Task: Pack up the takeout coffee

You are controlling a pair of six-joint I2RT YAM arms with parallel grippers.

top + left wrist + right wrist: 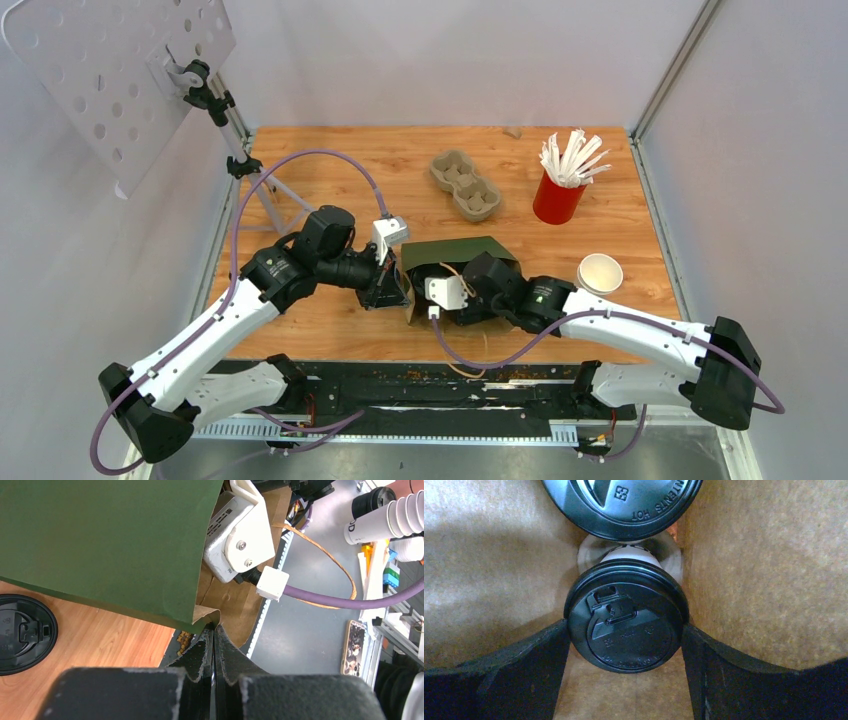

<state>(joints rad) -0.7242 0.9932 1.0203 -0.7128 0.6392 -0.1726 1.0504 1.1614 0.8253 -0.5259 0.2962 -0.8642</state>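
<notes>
A dark green paper bag with a brown inside sits at mid-table. My left gripper is shut on the bag's rim at its left edge. My right gripper reaches inside the bag. Its fingers press both sides of a white takeout coffee cup with a black lid. The second cup's black lid shows just beyond it, higher in the bag. In the top view both cups are hidden by the bag.
A grey pulp carrier and a red cup of white stirrers stand at the back. An open white cup stands right of the bag. A loose black lid lies on the wood beside the bag.
</notes>
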